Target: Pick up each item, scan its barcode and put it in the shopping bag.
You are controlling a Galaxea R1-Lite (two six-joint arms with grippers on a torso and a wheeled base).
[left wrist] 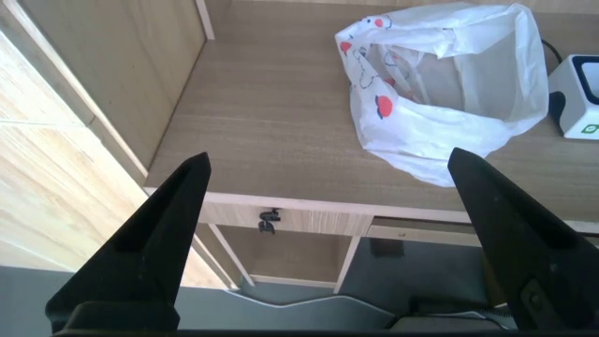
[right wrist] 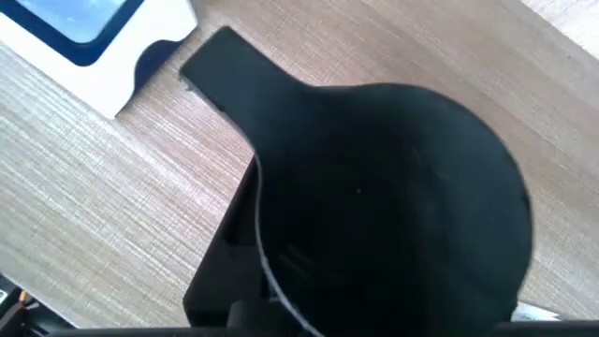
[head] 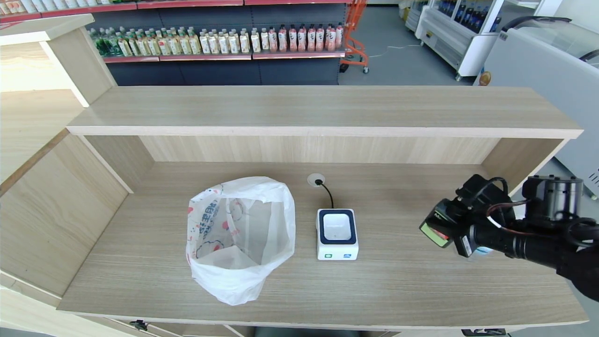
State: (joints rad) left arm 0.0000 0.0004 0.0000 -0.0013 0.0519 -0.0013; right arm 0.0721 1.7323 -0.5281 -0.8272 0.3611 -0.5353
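left gripper (left wrist: 329, 164): fingers spread wide, nothing in it, hanging just off the front edge of the counter (left wrist: 271, 122), near the bag side
right gripper (head: 437, 225): out at the right end of the counter, up off the surface, tip pointing toward the scanner; looks clenched on an item
item (head: 433, 234): small thing with a green face and a red edge, sitting at the tip of the right gripper, well to the right of the scanner; too small to say what it actually is
black shape (right wrist: 393, 206): big round dark blob right up against the right wrist camera, honestly can't tell what it is
shopping bag (head: 241, 238): white plastic with red and blue print, standing open on the counter, mouth facing up, just left of the scanner and not touching it
scanner (head: 337, 233): little white box with a dark blue frame around its window, flat on the counter about mid-way along
cable (head: 327, 193): black, runs from the back of the scanner into a round hole in the counter
background: shelf of bottles (head: 220, 42) behind the counter, chest freezers (head: 461, 32) off to the far right
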